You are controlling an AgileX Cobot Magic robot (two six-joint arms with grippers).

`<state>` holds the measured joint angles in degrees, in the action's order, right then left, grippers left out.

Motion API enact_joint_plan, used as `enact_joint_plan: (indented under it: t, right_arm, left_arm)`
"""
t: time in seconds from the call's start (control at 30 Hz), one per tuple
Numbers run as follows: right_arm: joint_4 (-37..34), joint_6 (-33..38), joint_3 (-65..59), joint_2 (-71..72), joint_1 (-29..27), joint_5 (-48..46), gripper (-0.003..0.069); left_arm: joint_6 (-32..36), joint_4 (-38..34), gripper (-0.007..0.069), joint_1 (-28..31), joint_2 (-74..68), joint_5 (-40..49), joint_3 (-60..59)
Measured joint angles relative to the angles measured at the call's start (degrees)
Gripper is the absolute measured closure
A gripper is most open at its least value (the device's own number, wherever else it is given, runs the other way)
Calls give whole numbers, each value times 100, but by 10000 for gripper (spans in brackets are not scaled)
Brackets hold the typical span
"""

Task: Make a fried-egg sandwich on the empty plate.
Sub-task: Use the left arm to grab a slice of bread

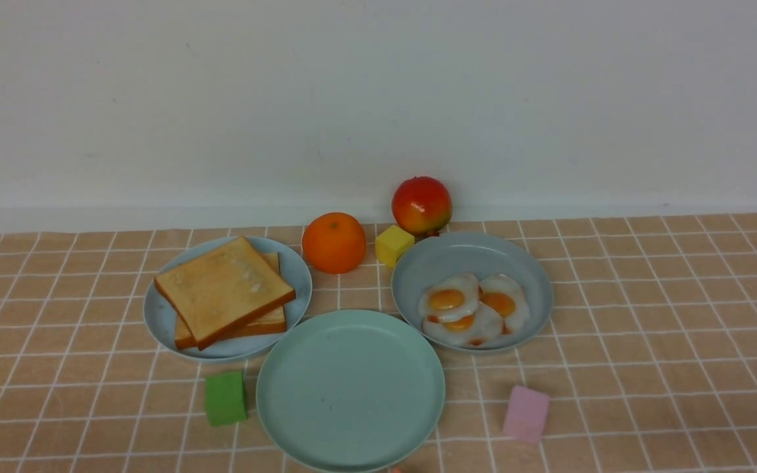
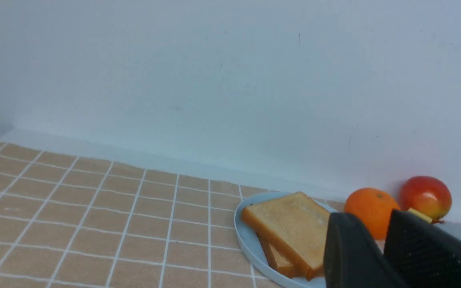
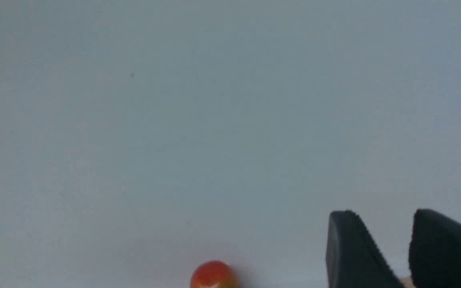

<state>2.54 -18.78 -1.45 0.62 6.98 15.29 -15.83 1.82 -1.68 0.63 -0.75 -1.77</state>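
**Awaiting first transfer: nothing assembled yet**

Front view. Noted the empty plate (image 1: 351, 420) at the middle of the surface's near edge, bare. Noted two toast slices (image 1: 224, 289) stacked on the sky-blue plate (image 1: 155, 318), farther back toward the left edge, rim close beside the empty plate's. Noted the fried eggs (image 1: 469, 305), overlapping, on the grey-blue plate (image 1: 470, 253), toward the right edge. Judged: no step done; toast, egg and second toast all left to place. No gripper seen from here.

Left wrist view. Found the left gripper (image 2: 370, 214) with jaws parted and nothing between them, clear of the surface. Toast just beyond the fingertips, untouched, with an orange (image 2: 364, 204) behind.

Right wrist view. Found the right gripper (image 3: 386, 212) likewise parted and empty, aimed at the wall. Only the top of a red fruit (image 3: 213, 275) in frame. Eggs and empty plate out of this view; position relative to this gripper not determinable.
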Motion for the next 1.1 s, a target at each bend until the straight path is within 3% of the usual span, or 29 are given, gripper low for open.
enact_joint_plan:
  t: [0.2, 0.3, 0.43, 0.57, 0.7, 0.87, 0.97, 1.1]
  right_arm:
    - [0, -689, 169, 0, 0, 213, 419]
    - [0, -988, 495, 0, 0, 158, 419]
    - [0, -1055, 1658, -71, 0, -250, 419]
    - [40, -846, 2813, -624, 0, -704, 419]
    - [45, -660, 4260, -1703, 0, -1625, 419]
    - [130, -579, 5849, -3244, 0, -3432, 419]
    - [397, -545, 6302, -4179, 0, -4516, 419]
    - [665, -538, 6265, -5037, 0, -5455, 419]
  left_arm:
    - [-149, -65, 462, 0, 0, -577, 0]
    - [-657, -307, 461, 0, 0, -1413, 0]
    - [-1719, -802, 459, 0, 0, -3231, 97]
    - [-1969, -862, 456, 0, -168, -3241, 1045]
    - [-2189, -862, 450, 0, -935, -2262, 2768]
    - [-2487, -837, 449, 0, -2157, 417, 4756]
    - [-2477, -814, 445, 0, -3033, 2108, 5302]
    - [-2234, -543, 441, 0, -3956, 3375, 5319]
